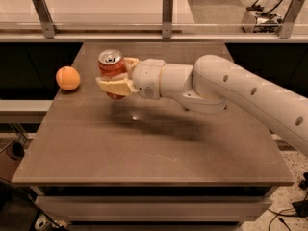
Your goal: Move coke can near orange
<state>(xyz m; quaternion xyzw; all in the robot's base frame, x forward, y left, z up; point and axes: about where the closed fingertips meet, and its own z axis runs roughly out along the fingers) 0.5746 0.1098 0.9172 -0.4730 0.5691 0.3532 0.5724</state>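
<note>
The coke can (110,64) is red-orange with a silver top and stands upright, held above the table between the fingers (115,85) of my gripper (114,76). The gripper is shut on the can and sits over the far left part of the table, the white arm reaching in from the right. The orange (68,78) rests on the table near its left edge, a short gap to the left of the can. The can's shadow falls on the tabletop below and to the right of it.
The brown table (154,143) has its left edge just beside the orange. A glass rail with metal posts (167,14) runs behind the table. The arm hides the table's far right part.
</note>
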